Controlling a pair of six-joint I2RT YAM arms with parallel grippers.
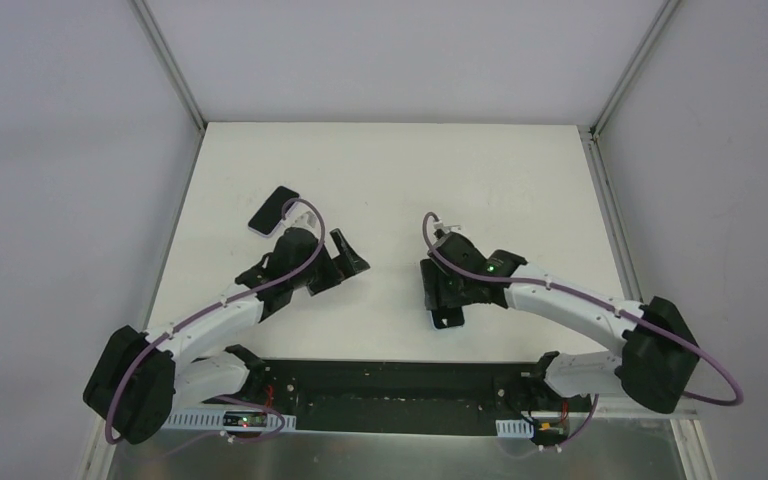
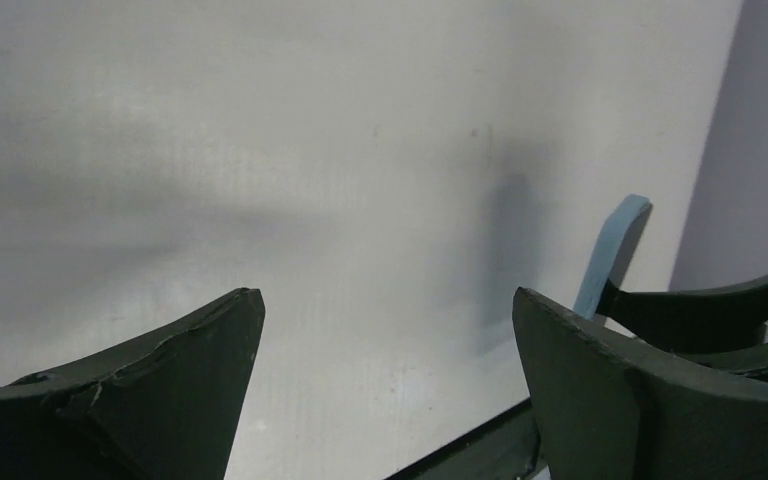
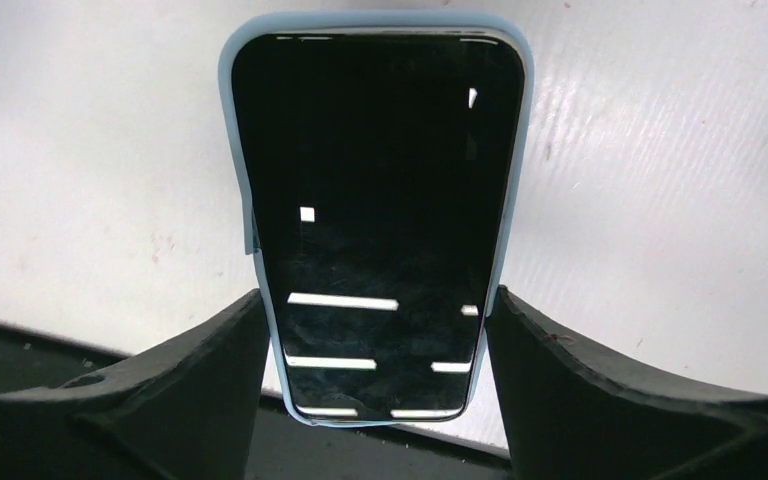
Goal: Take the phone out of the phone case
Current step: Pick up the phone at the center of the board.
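Note:
The phone [image 3: 380, 180] has a black glass screen and sits inside a light-blue case [image 3: 375, 20]. My right gripper [image 3: 378, 293] is shut on it, one finger against each long side of the case near its lower end. From above, that gripper [image 1: 447, 305] is right of the table's middle, and the cased phone's end [image 1: 447, 318] pokes out towards the near edge. My left gripper [image 1: 340, 270] stands wide open to the left, apart from the phone. In the left wrist view its fingers [image 2: 385, 295] hold nothing, and a strip of the blue case [image 2: 610, 245] shows at the right.
A second dark flat slab with a pale rim [image 1: 274, 210] lies on the white table [image 1: 400, 180] behind the left gripper. A black strip [image 1: 390, 380] runs along the table's near edge, just below the held phone. Grey walls close in the sides and back.

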